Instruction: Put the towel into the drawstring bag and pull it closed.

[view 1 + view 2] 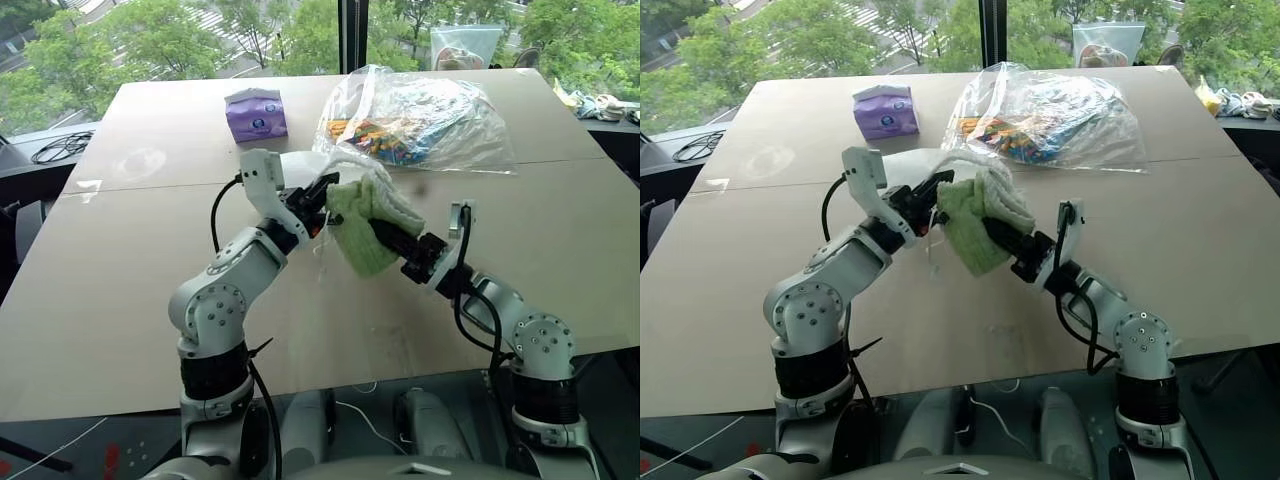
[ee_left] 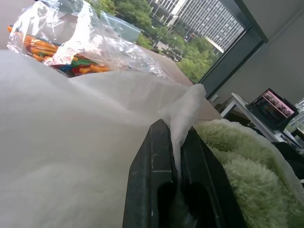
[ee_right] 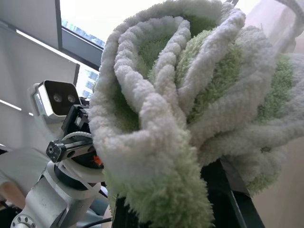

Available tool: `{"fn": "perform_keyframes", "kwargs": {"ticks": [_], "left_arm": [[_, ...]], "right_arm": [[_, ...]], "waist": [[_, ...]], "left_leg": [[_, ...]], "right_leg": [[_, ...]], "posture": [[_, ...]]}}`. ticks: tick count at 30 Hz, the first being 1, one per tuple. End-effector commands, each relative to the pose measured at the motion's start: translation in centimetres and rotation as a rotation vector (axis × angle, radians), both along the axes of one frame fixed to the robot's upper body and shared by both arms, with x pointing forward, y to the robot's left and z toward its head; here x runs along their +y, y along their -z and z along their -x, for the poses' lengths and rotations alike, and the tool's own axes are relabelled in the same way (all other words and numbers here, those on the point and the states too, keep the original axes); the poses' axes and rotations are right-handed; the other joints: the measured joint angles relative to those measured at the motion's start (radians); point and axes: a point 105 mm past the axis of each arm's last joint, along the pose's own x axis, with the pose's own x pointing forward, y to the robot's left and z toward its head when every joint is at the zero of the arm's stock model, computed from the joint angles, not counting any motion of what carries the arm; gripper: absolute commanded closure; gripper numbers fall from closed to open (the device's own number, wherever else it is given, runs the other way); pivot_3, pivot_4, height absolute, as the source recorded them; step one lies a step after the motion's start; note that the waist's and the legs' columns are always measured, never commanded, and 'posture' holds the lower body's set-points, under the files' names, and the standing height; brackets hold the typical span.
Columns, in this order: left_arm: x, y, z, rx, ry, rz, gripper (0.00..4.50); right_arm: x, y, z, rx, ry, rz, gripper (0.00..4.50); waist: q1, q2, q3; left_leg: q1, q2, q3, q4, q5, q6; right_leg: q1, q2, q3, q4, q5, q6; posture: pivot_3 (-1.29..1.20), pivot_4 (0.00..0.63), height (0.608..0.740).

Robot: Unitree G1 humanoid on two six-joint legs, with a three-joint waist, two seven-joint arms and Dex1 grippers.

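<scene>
Two grippers meet above the table [image 1: 120, 300]: the left gripper [image 1: 322, 192] pinches the white drawstring bag [image 2: 61, 156] by its rim, the right gripper [image 1: 378, 228] clamps the bunched green towel [image 1: 362, 225] against it, so the towel could snag on the limp, barely parted mouth and slip outside

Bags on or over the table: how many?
2. The drawstring bag, white, is pinched at its edge by the left gripper above the table. The clear plastic bag of colourful items lies further back. A third behind it is unclear.

fluffy terry towel [image 1: 362, 232], sheer drawstring bag [image 2: 71, 156]
</scene>
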Motion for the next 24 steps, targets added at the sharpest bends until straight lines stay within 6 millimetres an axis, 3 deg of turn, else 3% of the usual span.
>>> {"fn": "perform_keyframes", "kwargs": {"ticks": [1,5,10,16,22,24], "left_arm": [[-1.1,-1.4,1.0,-0.06,0.054,0.005,4.5],[-1.8,-1.4,1.6,-0.066,0.1,0.008,4.5],[-1.8,-1.2,2.1,-0.066,0.122,-0.004,4.5],[-1.9,-1.0,2.3,-0.062,0.126,-0.011,4.5],[-2.7,-0.5,2.8,-0.051,0.159,-0.021,4.5],[-2.8,-0.5,2.9,-0.055,0.162,-0.025,4.5]], "right_arm": [[1.0,-1.1,0.2,-0.049,-0.035,0.001,4.48],[2.1,-0.8,-0.7,-0.041,-0.04,0.029,4.48],[1.7,-1.2,-3.1,0.02,0.03,-0.045,4.48],[-1.0,-4.2,-6.6,0.094,0.194,-0.372,4.48],[-1.0,-6.5,-6.8,0.168,0.154,-0.626,4.48],[1.6,-5.9,-5.1,0.112,0.05,-0.432,4.48]], "waist": [[0.0,0.0,0.0],[0.0,0.0,0.0],[-0.001,0.0,0.0],[0.001,0.0,0.0],[-0.002,0.0,0.0],[-0.003,0.0,0.0]], "left_leg": [[0.0,0.0,0.0,0.0,0.0,0.0],[0.0,0.0,0.0,0.0,0.0,0.0],[0.0,0.0,0.0,0.0,0.0,0.0],[0.0,0.0,0.001,0.001,0.0,0.0],[0.0,0.0,0.001,0.0,0.0,0.0],[0.0,0.0,0.002,0.0,0.0,0.0]], "right_leg": [[0.0,0.0,0.0,0.0,0.0,0.0],[0.0,0.0,0.0,0.0,0.0,0.0],[0.0,0.0,0.0,0.0,0.0,0.0],[0.0,0.0,0.0,0.0,0.0,0.0],[0.0,0.0,0.0,0.0,0.0,0.0],[0.0,0.0,0.0,0.001,0.0,0.0]], "posture": [[0.0,0.15,0.74],[0.0,0.15,0.74],[0.0,0.15,0.74],[0.0,0.15,0.74],[0.0,0.15,0.74],[0.0,0.15,0.74]]}}
